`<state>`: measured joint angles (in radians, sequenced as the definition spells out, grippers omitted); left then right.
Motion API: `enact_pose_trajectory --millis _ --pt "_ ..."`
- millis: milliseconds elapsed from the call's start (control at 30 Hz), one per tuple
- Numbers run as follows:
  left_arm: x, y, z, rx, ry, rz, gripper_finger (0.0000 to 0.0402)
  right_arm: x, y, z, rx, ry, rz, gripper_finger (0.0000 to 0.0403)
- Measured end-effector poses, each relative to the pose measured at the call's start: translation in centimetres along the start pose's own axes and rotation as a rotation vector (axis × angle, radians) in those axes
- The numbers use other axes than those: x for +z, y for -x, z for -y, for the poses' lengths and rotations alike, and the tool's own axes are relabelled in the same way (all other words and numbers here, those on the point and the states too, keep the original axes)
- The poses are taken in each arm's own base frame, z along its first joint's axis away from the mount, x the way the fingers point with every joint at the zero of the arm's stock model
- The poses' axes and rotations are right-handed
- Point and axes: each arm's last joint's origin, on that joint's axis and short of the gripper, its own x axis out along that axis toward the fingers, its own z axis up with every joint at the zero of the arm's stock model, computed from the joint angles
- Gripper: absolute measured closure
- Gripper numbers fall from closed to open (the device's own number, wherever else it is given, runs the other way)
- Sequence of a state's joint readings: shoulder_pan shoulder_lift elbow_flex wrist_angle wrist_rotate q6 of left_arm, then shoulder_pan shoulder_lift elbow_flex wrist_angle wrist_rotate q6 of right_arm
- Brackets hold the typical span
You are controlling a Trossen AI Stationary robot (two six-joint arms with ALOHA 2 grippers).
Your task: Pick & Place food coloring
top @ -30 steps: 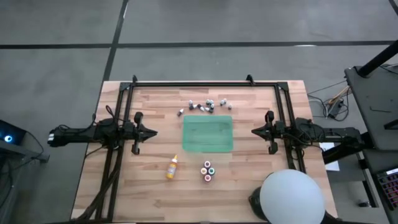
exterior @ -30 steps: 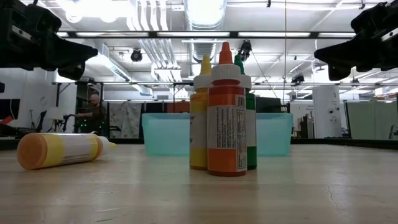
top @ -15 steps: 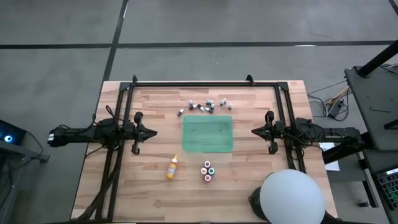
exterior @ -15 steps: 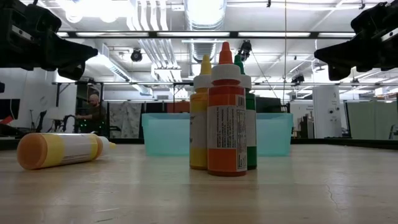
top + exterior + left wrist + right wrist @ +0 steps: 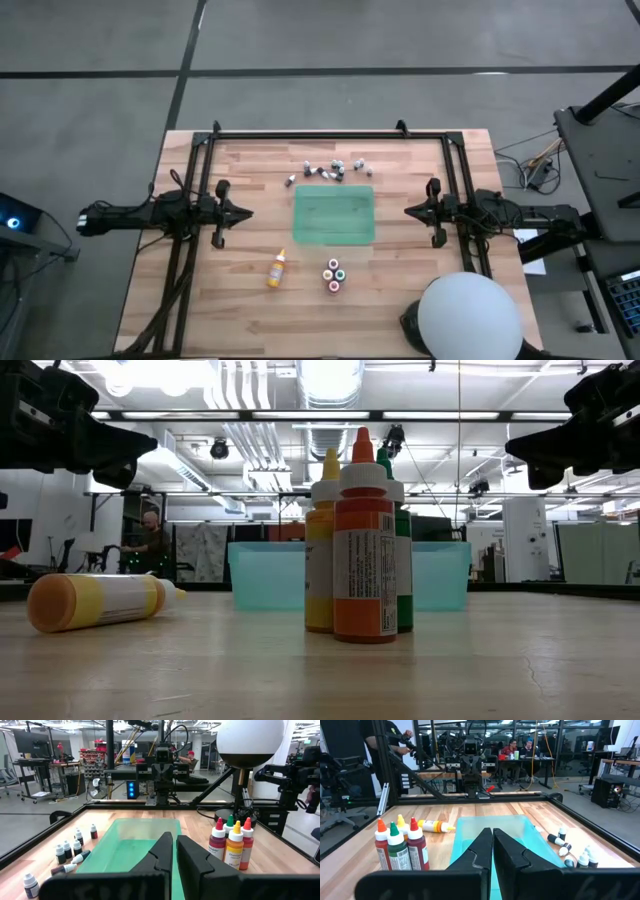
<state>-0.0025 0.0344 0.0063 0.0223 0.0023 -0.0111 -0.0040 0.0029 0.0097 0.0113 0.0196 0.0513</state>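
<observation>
Several tiny bottles [image 5: 330,170] lie and stand loosely on the table beyond the far edge of the green tray [image 5: 334,216]; they also show in the left wrist view [image 5: 70,852] and the right wrist view [image 5: 570,850]. A yellow-orange dropper bottle [image 5: 276,268] lies on its side near the tray's near left corner [image 5: 100,602]. A cluster of taller bottles, red, yellow and green [image 5: 335,275], stands upright near the tray's near edge [image 5: 363,550]. My left gripper [image 5: 245,211] is shut and empty, above the table left of the tray. My right gripper [image 5: 408,210] is shut and empty, right of the tray.
A black frame [image 5: 310,133] runs along the table's far, left and right sides. A white globe on a dark base [image 5: 468,318] stands at the near right corner. People show in the room beyond the table [image 5: 385,740].
</observation>
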Motion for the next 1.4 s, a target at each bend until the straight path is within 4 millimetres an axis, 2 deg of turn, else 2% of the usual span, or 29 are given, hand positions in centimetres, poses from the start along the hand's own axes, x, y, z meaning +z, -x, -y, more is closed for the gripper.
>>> enact_pose_trajectory --millis 400,733,1067,1267,1400 --pt "0.0 0.0 0.0 0.000 -0.043 0.003 0.0401 0.0 0.0 0.0 0.000 0.002 0.005 0.0394" --pt "0.4 0.0 -0.1 0.029 -0.059 0.039 0.0401 0.9 0.0 0.0 0.004 -0.003 0.095 0.0394" --pt "2.3 0.3 -0.1 0.011 0.154 0.244 0.0401 2.2 0.3 -0.1 0.002 -0.003 0.230 0.0394" --pt "4.3 0.9 -0.1 -0.051 0.454 0.410 0.0401 3.4 0.6 -0.1 0.008 -0.007 0.362 0.0394" --pt "5.4 1.3 -0.1 -0.072 0.468 0.481 0.0401 4.4 1.1 -0.2 0.014 -0.009 0.474 0.0394"
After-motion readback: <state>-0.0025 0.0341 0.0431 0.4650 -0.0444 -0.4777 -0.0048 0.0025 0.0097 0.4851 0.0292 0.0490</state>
